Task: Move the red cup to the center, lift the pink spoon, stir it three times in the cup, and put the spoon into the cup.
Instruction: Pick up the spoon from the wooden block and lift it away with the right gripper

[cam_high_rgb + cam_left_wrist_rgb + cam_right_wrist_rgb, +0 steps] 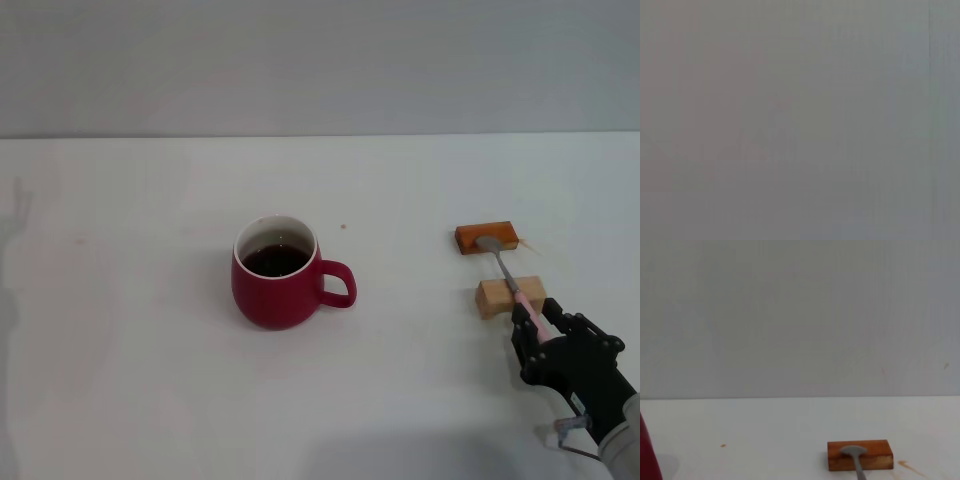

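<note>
One step looked done: the red cup (277, 273) stood near the middle of the table (150, 400). The pink spoon (512, 279) lay bridged across the orange-brown block (487, 237) and tan block (510, 297), unlifted. The right gripper (532, 322) sat at its handle, jaws still closing around it. Lifting, stirring and placing remained. The left arm was unseen.
</note>
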`<control>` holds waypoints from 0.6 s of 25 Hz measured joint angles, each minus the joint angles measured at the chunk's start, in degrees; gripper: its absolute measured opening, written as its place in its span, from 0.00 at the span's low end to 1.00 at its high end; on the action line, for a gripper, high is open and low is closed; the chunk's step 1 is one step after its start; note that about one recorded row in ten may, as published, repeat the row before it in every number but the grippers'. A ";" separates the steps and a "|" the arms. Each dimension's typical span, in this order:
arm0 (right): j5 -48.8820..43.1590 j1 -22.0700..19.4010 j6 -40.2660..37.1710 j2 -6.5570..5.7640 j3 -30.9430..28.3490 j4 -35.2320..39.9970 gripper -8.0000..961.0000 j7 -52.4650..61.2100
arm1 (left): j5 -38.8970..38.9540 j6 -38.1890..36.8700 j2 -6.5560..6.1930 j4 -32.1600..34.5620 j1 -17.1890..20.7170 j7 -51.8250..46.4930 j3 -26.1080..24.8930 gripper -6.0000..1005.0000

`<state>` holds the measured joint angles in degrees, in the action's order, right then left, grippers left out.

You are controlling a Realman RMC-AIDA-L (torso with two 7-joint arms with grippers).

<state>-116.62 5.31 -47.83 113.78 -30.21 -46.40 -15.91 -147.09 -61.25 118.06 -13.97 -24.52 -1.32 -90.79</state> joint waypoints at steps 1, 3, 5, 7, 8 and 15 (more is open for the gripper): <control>-0.02 0.05 0.08 0.03 -0.01 0.00 0.36 0.00 | 0.02 0.00 -0.01 0.00 0.08 0.00 0.00 0.84; -0.04 0.25 0.38 0.09 -0.02 0.00 0.36 0.01 | 0.04 0.00 -0.02 0.00 0.18 0.00 0.00 0.84; -0.04 0.40 0.57 0.11 0.02 0.00 0.36 0.00 | 0.05 0.00 -0.02 -0.04 0.23 0.00 0.00 0.84; -0.04 0.47 0.66 0.12 0.19 0.00 0.36 0.00 | 0.07 0.00 -0.02 -0.05 0.25 0.00 -0.05 0.84; -0.04 0.49 0.69 0.12 0.26 0.00 0.36 0.00 | 0.08 0.00 -0.02 -0.05 0.25 0.00 -0.07 0.84; -0.04 0.11 0.80 0.42 0.23 -0.06 0.35 0.02 | 0.14 -0.01 -0.02 0.06 0.31 0.00 -0.09 0.84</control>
<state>-116.66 5.41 -47.03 114.20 -29.98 -46.46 -15.90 -146.96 -61.27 118.03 -13.90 -24.21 -1.32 -90.88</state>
